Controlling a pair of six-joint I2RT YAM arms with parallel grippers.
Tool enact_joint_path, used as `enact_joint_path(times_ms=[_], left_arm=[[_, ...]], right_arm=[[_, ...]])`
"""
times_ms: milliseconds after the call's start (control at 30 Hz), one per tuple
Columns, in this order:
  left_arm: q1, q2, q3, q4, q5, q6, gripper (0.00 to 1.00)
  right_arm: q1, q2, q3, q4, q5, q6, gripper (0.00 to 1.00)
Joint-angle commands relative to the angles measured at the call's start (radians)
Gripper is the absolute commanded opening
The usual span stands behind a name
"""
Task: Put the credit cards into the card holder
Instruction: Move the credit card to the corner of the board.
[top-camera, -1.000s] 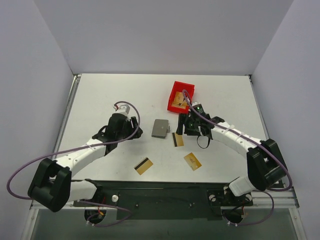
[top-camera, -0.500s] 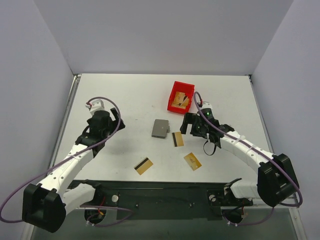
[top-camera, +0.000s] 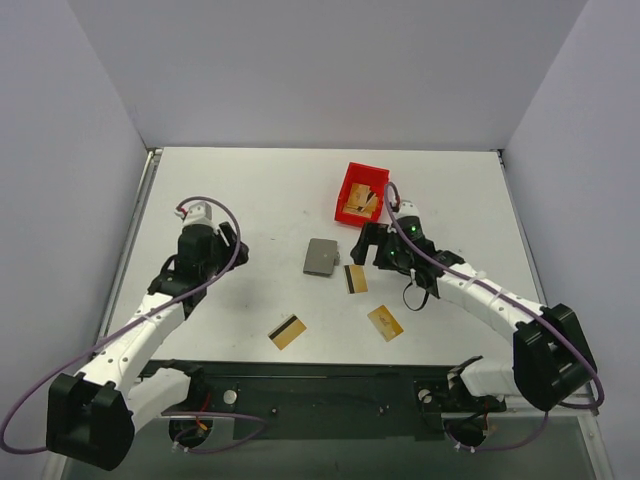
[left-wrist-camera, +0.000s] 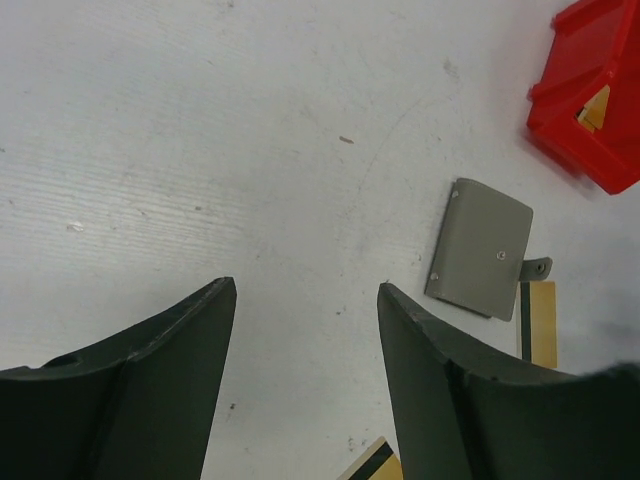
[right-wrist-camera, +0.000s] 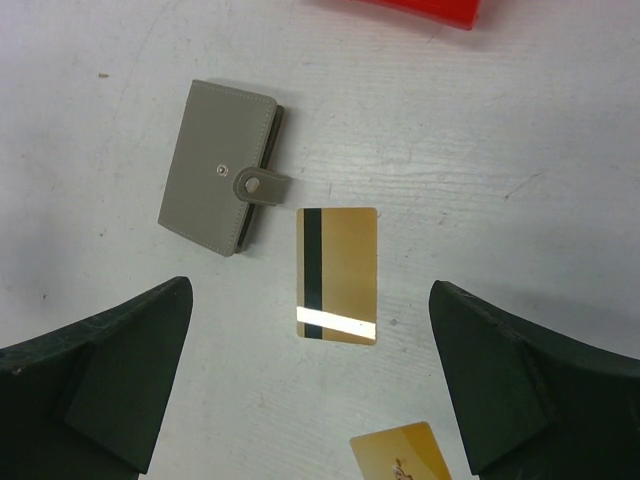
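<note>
The grey card holder (top-camera: 321, 257) lies closed on the table's middle, its tab unsnapped; it also shows in the right wrist view (right-wrist-camera: 220, 165) and the left wrist view (left-wrist-camera: 483, 247). Three gold-tan credit cards lie flat: one with a black stripe (top-camera: 355, 279) just right of the holder (right-wrist-camera: 337, 275), one at the front left (top-camera: 287, 332), one at the front right (top-camera: 385, 322). My right gripper (top-camera: 366, 248) is open and empty, above the striped card (right-wrist-camera: 310, 288). My left gripper (top-camera: 222, 256) is open and empty (left-wrist-camera: 306, 287), well left of the holder.
A small red bin (top-camera: 361, 194) stands behind the holder with a tan item inside; it shows at the left wrist view's upper right (left-wrist-camera: 595, 100). White walls enclose the table on three sides.
My left arm has drawn back to the left, away from the holder. My right gripper has shifted slightly, staying over the striped card. Cards and holder have not moved.
</note>
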Motion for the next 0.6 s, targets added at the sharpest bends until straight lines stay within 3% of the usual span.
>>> enact_joint_path(times_ms=[0,233,367,433,567], left_arm=[[-0.034,-0.013,-0.044,0.064,0.055,0.044,0.66],[-0.155,-0.004,-0.046,0.008,-0.134,0.079,0.44],[-0.247,0.065,-0.001,-0.046,-0.194,0.061,0.28],[-0.270,0.068,-0.013,-0.063,-0.206,0.021,0.20],[-0.296,0.030,-0.087,0.000,-0.165,-0.014,0.12]], right_arm=[[0.052,0.031,0.008,0.022,0.004,-0.019,1.00],[0.179,0.104,0.043,-0.005,0.042,-0.082,0.97],[0.235,0.177,0.106,-0.074,0.030,-0.108,0.87],[0.261,0.200,0.116,-0.074,-0.005,-0.114,0.77],[0.295,0.210,0.096,-0.034,-0.038,-0.076,0.66]])
